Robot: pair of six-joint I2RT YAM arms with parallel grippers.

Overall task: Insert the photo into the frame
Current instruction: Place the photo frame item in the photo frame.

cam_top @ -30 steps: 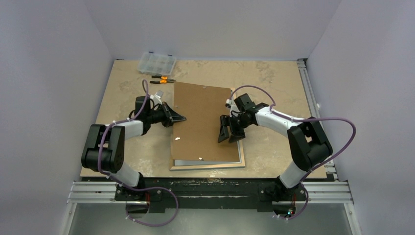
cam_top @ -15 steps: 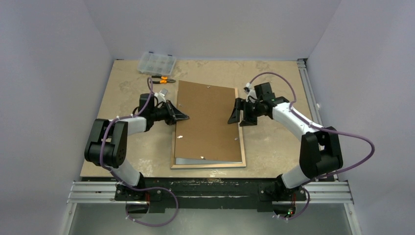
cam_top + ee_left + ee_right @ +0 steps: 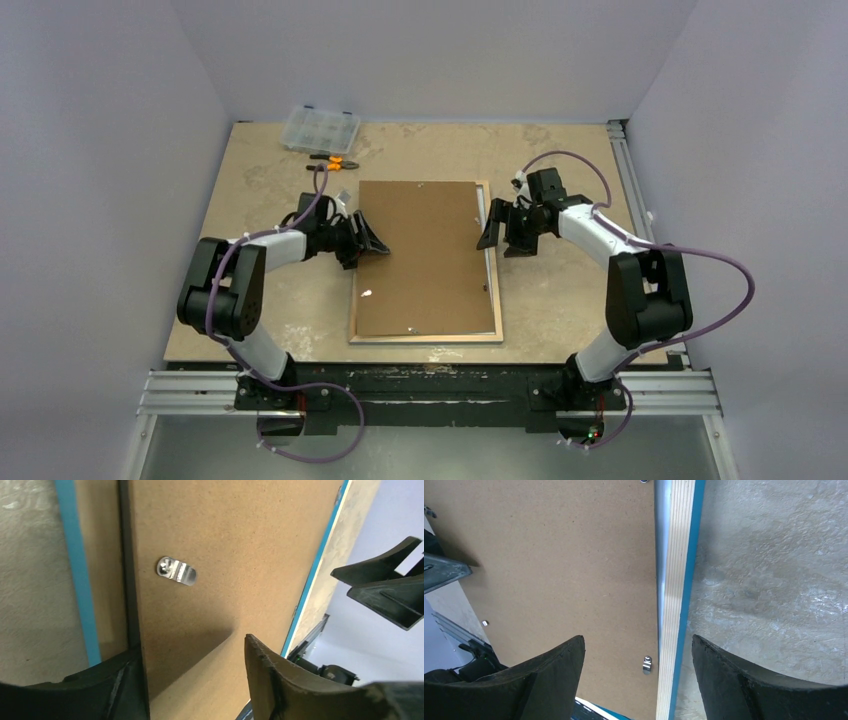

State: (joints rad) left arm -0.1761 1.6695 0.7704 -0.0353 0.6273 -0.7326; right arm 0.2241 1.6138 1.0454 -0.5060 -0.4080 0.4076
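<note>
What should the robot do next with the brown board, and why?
Probably the left gripper should grip the board's left edge and shift it to fit into the frame. The brown board lies partly on top of the frame, over its far rail, and the metal clip by the left gripper sits wholly on the board, not reaching the frame's edge.

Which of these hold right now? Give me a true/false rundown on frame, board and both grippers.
1. The board sits inside the frame. False: it still overlaps the frame's far rail.
2. The frame lies blue face up. False: its pale wood back faces up, and blue shows only along the outer edge.
3. The right gripper is shut on the frame. False: its jaws are wide apart over the right rail, holding nothing.
4. The left gripper is open at the board's left edge. True.
5. The photo lies on top of the board. False: the board's top is bare and no photo is in view.
</note>
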